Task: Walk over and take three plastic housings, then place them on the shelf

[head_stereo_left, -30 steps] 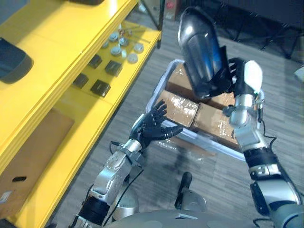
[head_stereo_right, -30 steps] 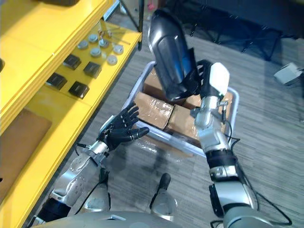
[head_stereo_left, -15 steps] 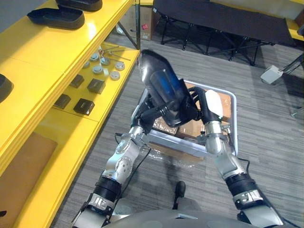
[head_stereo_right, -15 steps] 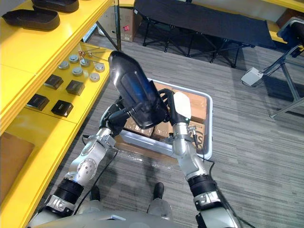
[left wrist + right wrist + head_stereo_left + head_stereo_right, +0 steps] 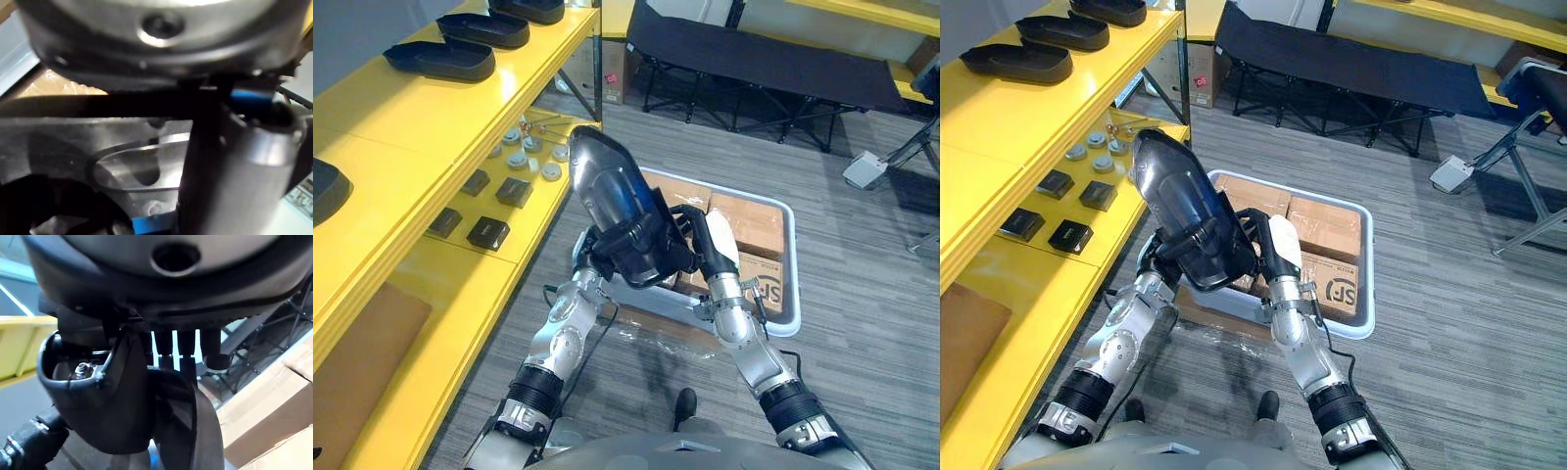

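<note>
On the left stands the yellow shelf (image 5: 401,127), and on its top board, near the front edge, other dark housings (image 5: 440,61) already lie. A first risk is judged here. If the carried piece is swung in too low, the front edge can be struck. If it is set down carelessly, a lying housing can be pushed out of place.

The plastic housing (image 5: 612,201) is held in the air, apart from the shelf, above the near left corner of the grey tote (image 5: 792,284). It is gripped only at its lower end, and the long shiny end stands up free toward the shelf. The left hand (image 5: 1165,264) is held at this lower end from beneath, its fingers still spread wide. The fingers of the right hand (image 5: 1273,259) are wrapped round the same end, with the white back of the hand showing. Because the smooth plastic is gripped so low, it may tip or slide out when the right hand is released. It would then probably fall onto the cardboard boxes (image 5: 749,220) in the tote.

One second ago the housing was carried by the right hand alone, while the left hand was spread and empty below it. Now the left hand has been brought up to it and is starting to close. The whole picture is also shifted, so the camera is understood to have moved, not the shelf or the tote.
</note>
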Available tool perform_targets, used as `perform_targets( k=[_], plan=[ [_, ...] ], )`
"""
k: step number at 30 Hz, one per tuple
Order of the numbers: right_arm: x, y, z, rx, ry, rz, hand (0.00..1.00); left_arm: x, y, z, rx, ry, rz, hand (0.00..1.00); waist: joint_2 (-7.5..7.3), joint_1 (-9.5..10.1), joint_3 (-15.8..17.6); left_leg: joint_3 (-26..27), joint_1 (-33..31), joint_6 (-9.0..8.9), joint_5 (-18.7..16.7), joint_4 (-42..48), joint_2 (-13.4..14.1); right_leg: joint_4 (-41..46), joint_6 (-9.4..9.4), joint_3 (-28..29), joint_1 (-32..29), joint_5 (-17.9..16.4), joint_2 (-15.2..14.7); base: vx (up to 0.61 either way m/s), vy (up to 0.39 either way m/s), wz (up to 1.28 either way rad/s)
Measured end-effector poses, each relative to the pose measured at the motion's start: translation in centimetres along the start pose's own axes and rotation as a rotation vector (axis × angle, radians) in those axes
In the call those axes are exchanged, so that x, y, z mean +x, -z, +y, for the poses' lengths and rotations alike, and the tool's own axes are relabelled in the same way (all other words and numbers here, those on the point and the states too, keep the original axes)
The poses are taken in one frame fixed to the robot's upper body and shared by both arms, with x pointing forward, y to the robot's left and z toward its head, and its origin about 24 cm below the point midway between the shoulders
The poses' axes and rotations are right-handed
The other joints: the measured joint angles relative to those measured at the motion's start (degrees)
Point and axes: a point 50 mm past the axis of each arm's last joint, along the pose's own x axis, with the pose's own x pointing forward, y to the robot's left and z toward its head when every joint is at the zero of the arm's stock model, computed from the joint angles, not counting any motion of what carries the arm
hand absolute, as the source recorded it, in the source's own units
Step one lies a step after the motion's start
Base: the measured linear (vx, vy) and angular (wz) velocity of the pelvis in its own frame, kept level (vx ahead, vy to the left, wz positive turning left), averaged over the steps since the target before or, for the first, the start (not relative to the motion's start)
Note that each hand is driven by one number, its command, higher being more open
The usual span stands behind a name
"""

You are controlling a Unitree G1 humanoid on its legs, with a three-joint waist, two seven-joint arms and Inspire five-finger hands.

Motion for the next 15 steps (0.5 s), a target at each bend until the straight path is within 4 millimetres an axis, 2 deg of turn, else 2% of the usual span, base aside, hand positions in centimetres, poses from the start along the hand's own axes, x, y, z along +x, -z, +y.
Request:
perform_targets(
  k=[5,14,15],
  plan=[
    [-0.6,-0.4,0.4,0.027,-0.005,-0.006,0.00,-0.1,0.3,0.6,-0.068,-0.020,-0.020,0.00,0.15,-0.24,-0.6,0.0,0.0,-0.01,0.0,0.0,0.0,0.0,0.00,0.0,0.0,0.0,0.0,0.00,0.000,0.00],
    [-0.9,-2.3,0.7,0.119,0.051,-0.104,0.00,-0.2,0.0,0.7,-0.239,0.025,-0.057,0.00,0.19,-1.39,-1.2,0.2,0.1,-0.01,-0.1,0.0,0.0,-0.3,0.02,-0.1,0.0,0.0,-0.1,0.00,0.000,0.00],
    [-1.0,-2.4,0.8,0.153,0.064,-0.100,1.00,-0.3,0.0,0.6,-0.263,0.041,-0.059,0.00,0.18,-1.37,-1.3,0.2,0.1,-0.01,-0.1,0.0,0.0,-0.3,0.02,-0.2,0.0,0.0,-0.1,0.00,0.000,0.00]
  ],
)
